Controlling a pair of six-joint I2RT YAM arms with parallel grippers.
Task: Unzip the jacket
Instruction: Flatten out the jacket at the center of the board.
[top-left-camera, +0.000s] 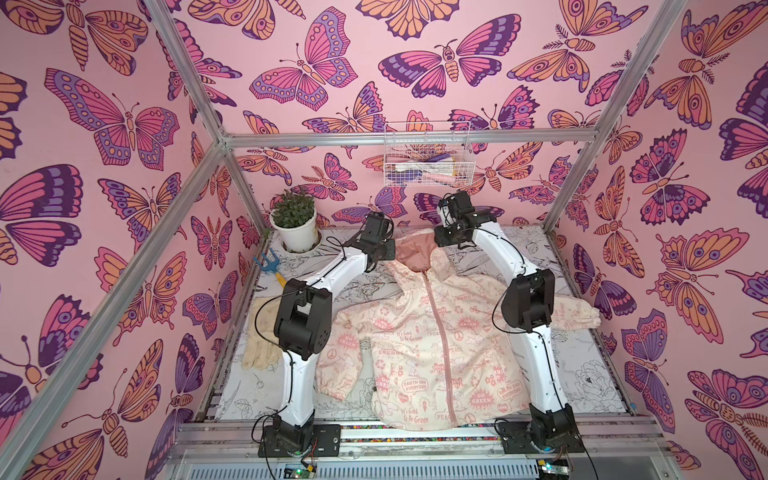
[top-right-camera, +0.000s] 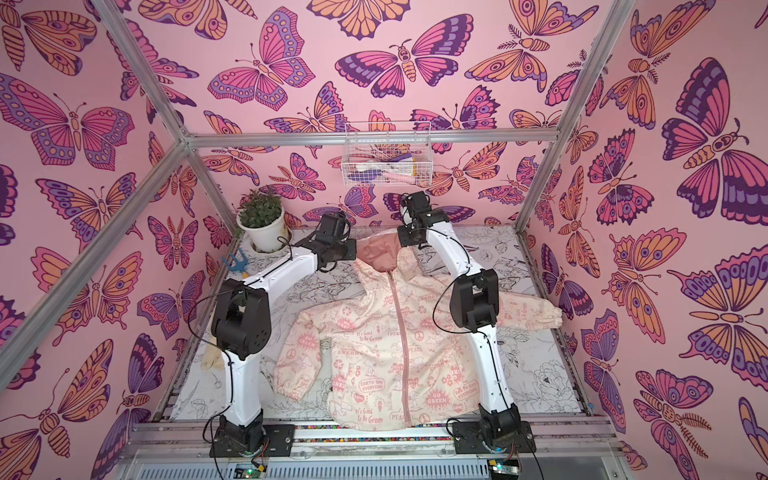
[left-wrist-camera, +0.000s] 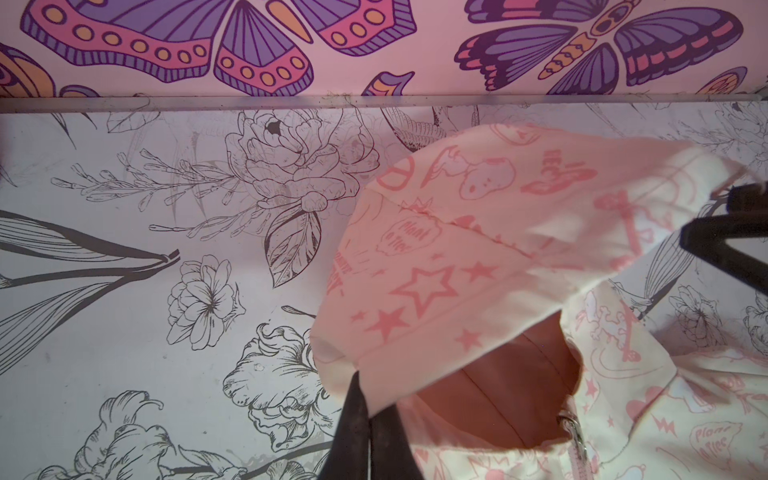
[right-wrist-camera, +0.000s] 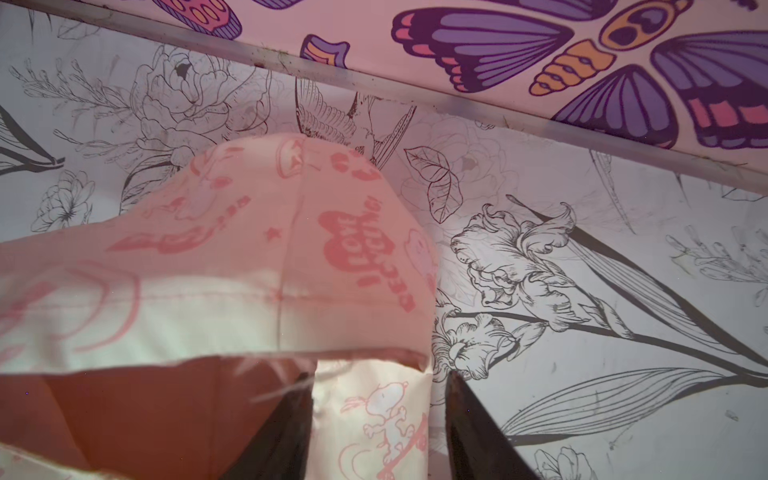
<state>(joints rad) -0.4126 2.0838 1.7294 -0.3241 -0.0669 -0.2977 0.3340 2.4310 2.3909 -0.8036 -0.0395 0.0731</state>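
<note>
Jacket (top-left-camera: 399, 345), small, hooded, cream-pink fabric printed with pink slogans and peace signs: lies front up on white table (top-left-camera: 590, 357) printed with line-drawn flowers, hood (top-left-camera: 415, 249) toward back wall. Pink front zipper (top-left-camera: 444, 353) closed up to the neck. Left gripper (left-wrist-camera: 370, 399) at hood's left rim, black fingers (left-wrist-camera: 357, 424) clenched on the hem, fabric raised off the table. Right gripper (right-wrist-camera: 379, 376) at hood's right rim, fingers (right-wrist-camera: 469, 424) spread apart, printed fabric loose between them, not pinched.
</note>
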